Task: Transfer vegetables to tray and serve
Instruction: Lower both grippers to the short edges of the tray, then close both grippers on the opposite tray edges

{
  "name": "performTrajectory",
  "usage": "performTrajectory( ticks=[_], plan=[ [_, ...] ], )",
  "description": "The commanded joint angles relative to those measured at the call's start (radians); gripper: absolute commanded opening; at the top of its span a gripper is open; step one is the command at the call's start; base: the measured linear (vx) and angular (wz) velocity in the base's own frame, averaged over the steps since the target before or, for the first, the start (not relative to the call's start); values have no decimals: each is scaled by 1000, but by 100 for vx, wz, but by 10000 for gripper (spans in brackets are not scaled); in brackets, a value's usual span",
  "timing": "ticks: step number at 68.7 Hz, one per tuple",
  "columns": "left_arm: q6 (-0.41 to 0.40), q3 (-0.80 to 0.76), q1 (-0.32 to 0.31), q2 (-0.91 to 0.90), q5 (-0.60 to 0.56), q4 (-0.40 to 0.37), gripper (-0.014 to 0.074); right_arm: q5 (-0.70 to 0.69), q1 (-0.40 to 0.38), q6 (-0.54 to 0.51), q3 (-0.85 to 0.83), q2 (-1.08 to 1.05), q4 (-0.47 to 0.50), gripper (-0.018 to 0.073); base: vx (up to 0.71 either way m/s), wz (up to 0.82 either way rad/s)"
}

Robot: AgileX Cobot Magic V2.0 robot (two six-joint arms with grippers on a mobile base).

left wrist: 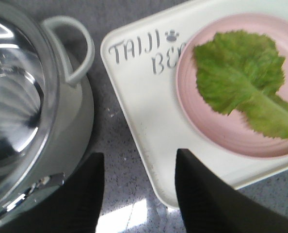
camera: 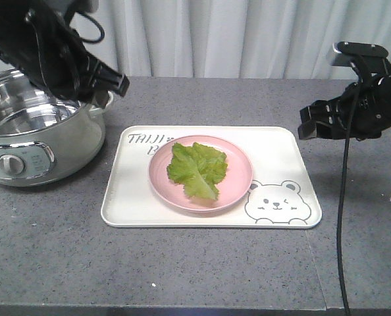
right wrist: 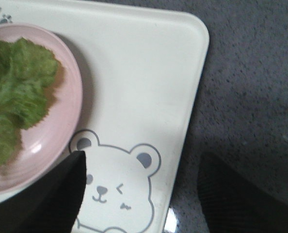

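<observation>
Both open and empty, the left claw (left wrist: 138, 167) and right claw (right wrist: 143, 165) hover near the ends of the tray (camera: 133, 191); an uneven lift could slide the pink plate (camera: 238, 181) and lettuce leaf (camera: 197, 170) onto the worktop (camera: 202, 270)

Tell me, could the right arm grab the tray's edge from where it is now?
Probably yes. The right gripper hangs open above the tray, its fingers straddling the edge beside the bear drawing, with nothing in between; the pink plate sits clear to one side.
</observation>
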Motion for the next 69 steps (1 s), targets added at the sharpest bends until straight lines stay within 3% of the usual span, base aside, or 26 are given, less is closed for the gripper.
performTrajectory(
  ticks=[1,18,36,69],
  plan=[
    [-47,55,-3,-37,-90,8,324,16,-12,5,-28,-30,-13,468,0,0],
    [-165,207,-3,-37,-197,7,324,73,-11,49,-28,13,-45,468,0,0],
    [-167,265,-3,-32,-221,7,324,127,-11,52,-28,87,-64,468,0,0],
    [-184,264,-3,98,-164,4,324,152,-11,52,-28,145,-67,468,0,0]
  ],
)
